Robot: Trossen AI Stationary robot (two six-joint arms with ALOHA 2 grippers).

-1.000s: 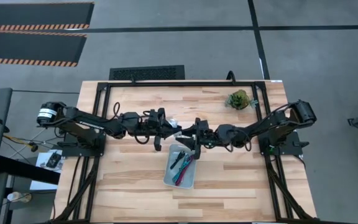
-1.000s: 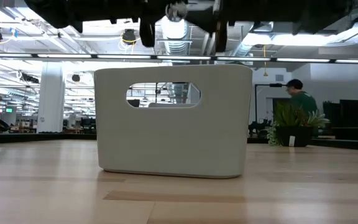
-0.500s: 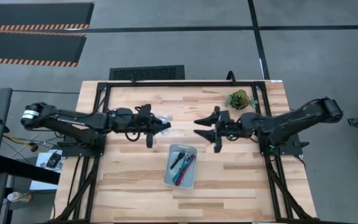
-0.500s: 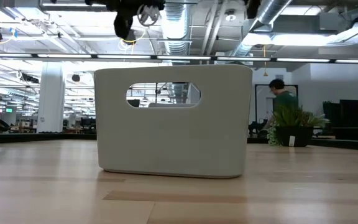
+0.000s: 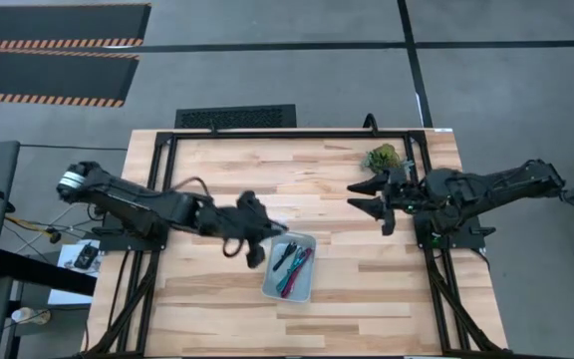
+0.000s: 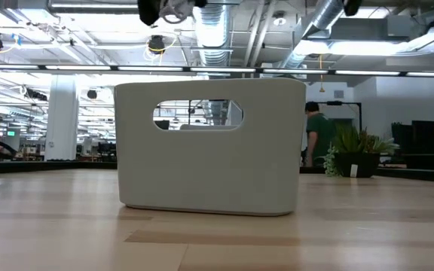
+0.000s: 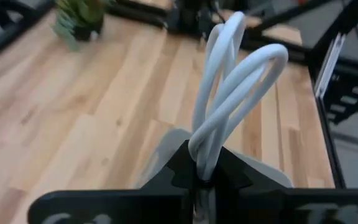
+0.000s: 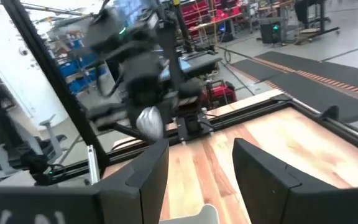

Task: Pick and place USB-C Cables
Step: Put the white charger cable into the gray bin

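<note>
White cable (image 7: pixel 229 93): smooth, glossy, folded in loops, pinched in the closed left gripper (image 5: pixel 257 246), held just at 11 o'clock of the tray (image 5: pixel 309 289). Tray pale, rounded plastic, holding black, magenta-red and teal cables (image 5: pixel 291 269) on the plank-wood table (image 5: pixel 207 309). Right gripper (image 5: pixel 365 196) at 3 o'clock, fingers parted, empty.

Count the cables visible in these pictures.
4: black, red and blue cables lie in the tray; the white cable is pinched in the left gripper beside the tray. More could be hidden underneath.
</note>
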